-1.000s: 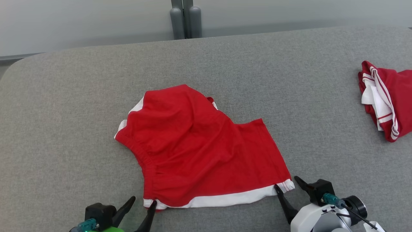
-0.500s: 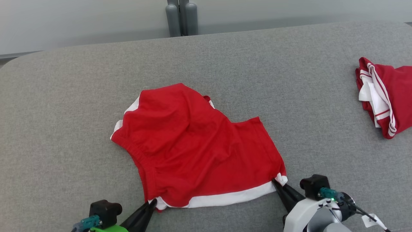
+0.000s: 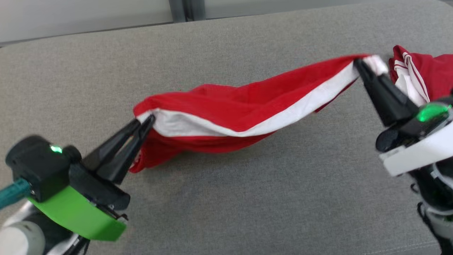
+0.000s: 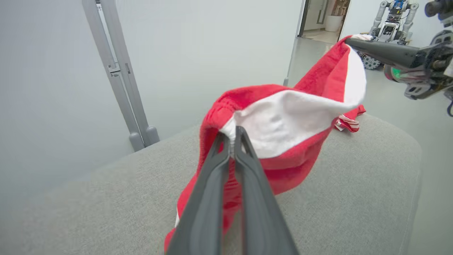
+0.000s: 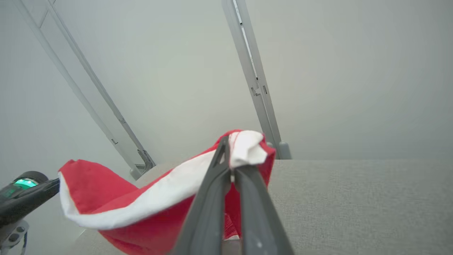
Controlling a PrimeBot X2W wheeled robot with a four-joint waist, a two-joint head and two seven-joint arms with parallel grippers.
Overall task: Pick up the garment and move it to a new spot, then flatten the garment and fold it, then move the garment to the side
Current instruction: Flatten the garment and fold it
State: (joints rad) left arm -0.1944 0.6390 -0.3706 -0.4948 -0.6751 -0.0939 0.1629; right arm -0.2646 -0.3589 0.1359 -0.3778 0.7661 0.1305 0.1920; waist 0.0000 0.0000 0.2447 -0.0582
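Red-and-white garments counted: two, namely the raised garment and the heaped garment. Grippers: two, the left gripper and the right gripper. Grey cushioned surface: one. Background robot: one.

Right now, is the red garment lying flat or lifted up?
Lifted: the garment hangs stretched between left gripper and right gripper, jaws shut on its white hem.

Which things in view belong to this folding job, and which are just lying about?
In the job: red garment, held up at both ends; left gripper and right gripper, each shut on a corner of its white hem; grey surface below.
Lying about: bundled red-and-white cloth at the right; grey post behind; another robot far off.
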